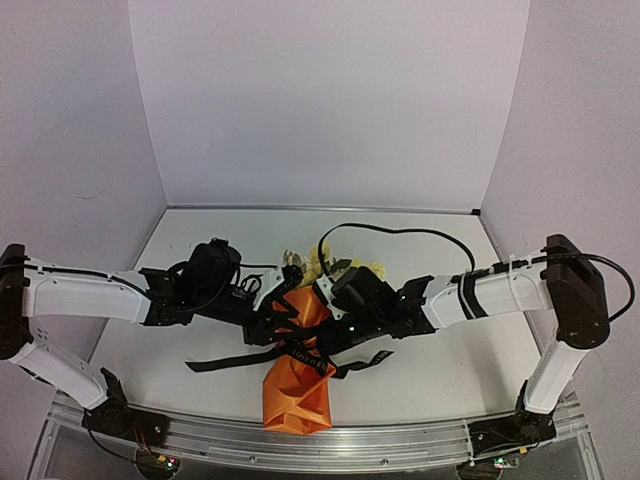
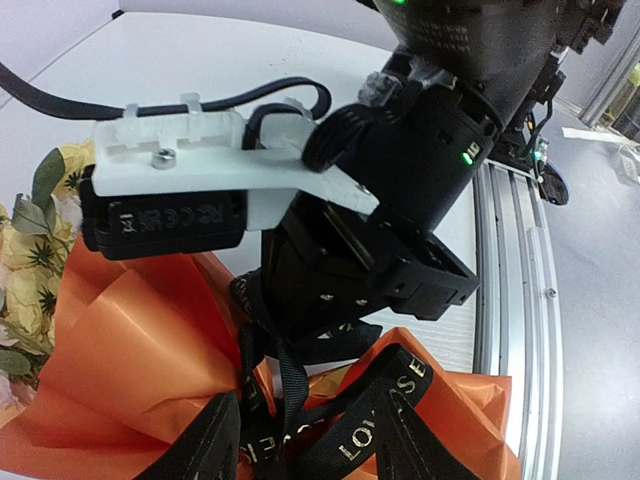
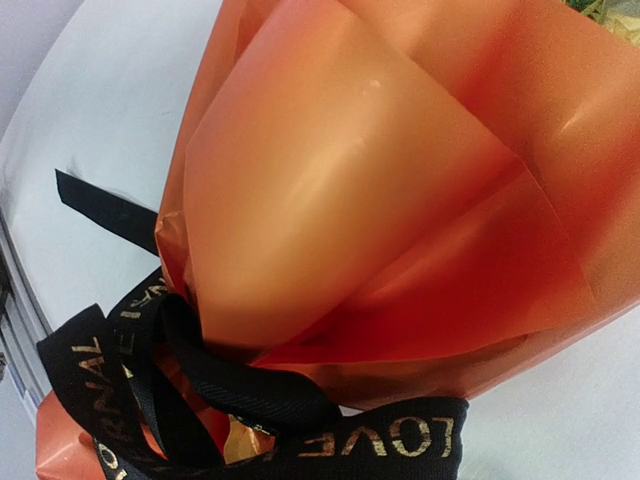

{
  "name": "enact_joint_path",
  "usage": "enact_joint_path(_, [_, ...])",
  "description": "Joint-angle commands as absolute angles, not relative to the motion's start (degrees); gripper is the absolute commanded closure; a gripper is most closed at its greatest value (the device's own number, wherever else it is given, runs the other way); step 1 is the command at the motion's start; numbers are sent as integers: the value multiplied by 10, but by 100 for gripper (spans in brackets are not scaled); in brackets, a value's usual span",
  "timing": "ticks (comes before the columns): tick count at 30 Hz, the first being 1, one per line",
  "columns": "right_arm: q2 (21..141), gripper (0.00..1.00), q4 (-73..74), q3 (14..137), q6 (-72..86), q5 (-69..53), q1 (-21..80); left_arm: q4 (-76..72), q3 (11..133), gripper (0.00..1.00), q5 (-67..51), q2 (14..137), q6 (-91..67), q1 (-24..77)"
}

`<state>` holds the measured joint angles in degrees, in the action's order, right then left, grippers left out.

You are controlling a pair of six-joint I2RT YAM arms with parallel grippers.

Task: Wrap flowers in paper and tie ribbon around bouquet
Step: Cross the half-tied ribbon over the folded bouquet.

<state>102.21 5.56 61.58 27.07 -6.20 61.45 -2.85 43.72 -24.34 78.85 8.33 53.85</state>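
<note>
The bouquet [image 1: 298, 385] lies on the bench [image 1: 430, 390] between the arms, with the ribbon [image 1: 225, 362] only loosely looped round its waist. The left gripper [image 1: 275, 322] has its jaws parted, gripping nothing. The right gripper [image 1: 322, 338] has its jaws closed, on what I can't tell. One careless tug could undo that loop or crush the paper.

Soft, even light, faint shadows. Sheen glints on the orange paper [image 3: 380, 190]. Wrist views bend at edges.

On table [image 1: 430, 385], ribbon [image 3: 400, 437] around bouquet [image 1: 297, 395]
</note>
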Motion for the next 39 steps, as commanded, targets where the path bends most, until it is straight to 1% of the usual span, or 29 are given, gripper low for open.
enact_joint_path(1, [1021,100,38,620,262,-50,617,-78,428,52,-226,759,49,513])
enact_joint_path(4, [1020,100,37,619,260,-52,617,-74,436,58,-198,771,50,494])
enact_joint_path(8, [1018,100,37,622,256,-55,619,-22,477,65,-204,833,69,478])
enact_joint_path(15, [1015,100,37,627,246,-59,622,-3,512,70,-253,891,84,478])
enact_joint_path(31, [998,100,31,624,223,-51,630,64,550,69,-300,924,101,479])
enact_joint_path(39, [1007,100,4,623,209,-51,630,72,550,65,-305,937,97,479])
